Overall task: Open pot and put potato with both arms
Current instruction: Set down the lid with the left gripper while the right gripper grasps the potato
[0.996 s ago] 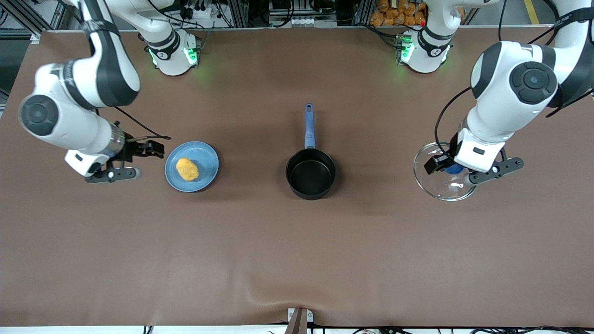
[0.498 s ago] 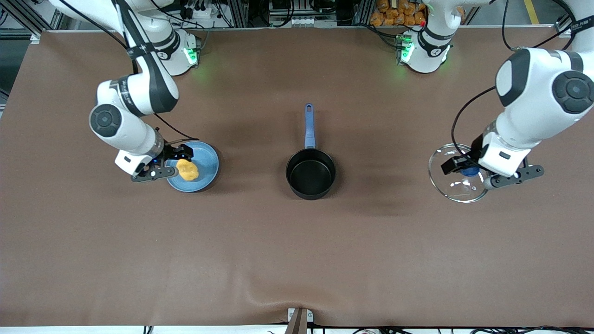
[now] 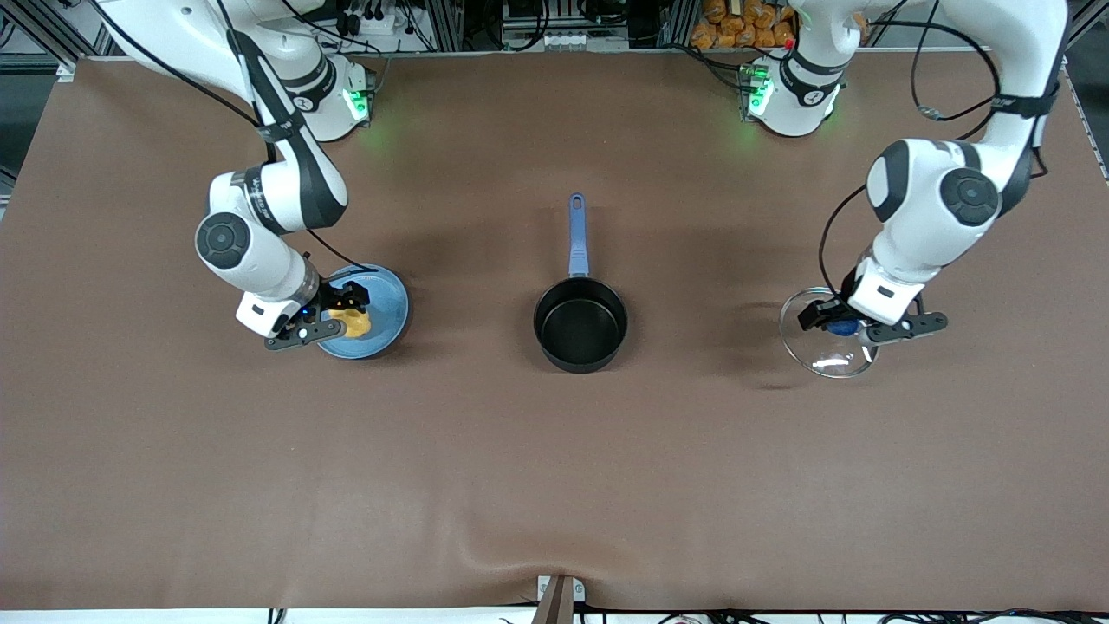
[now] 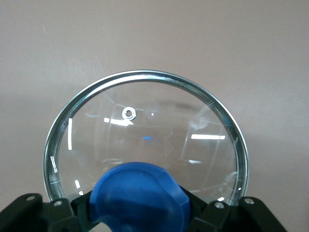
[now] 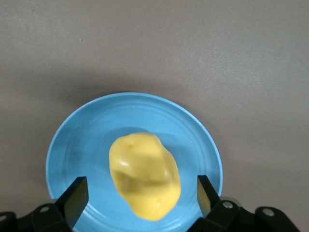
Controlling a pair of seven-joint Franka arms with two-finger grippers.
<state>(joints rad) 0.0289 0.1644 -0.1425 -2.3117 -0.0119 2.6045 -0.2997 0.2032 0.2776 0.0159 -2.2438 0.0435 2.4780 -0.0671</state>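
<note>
Front view: the right pincer (image 3: 340, 309) has come in over the plate (image 3: 390, 299) and now brackets the potato (image 3: 356, 321); the left pincer (image 3: 833, 322) has lowered the lid (image 3: 819, 342) toward the counter (image 3: 554, 451), well apart from the open pot (image 3: 580, 325).

Left wrist view: pincer closed on the lid's blue knob (image 4: 141, 198).

Right wrist view: fingers (image 5: 77, 198) wide either side of the potato, not yet gripping; grasping appears imminent.

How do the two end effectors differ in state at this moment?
The left end effector is shut on the lid by its blue knob; the right end effector is open, fingers either side of the potato on the plate. Both sit low.
</note>
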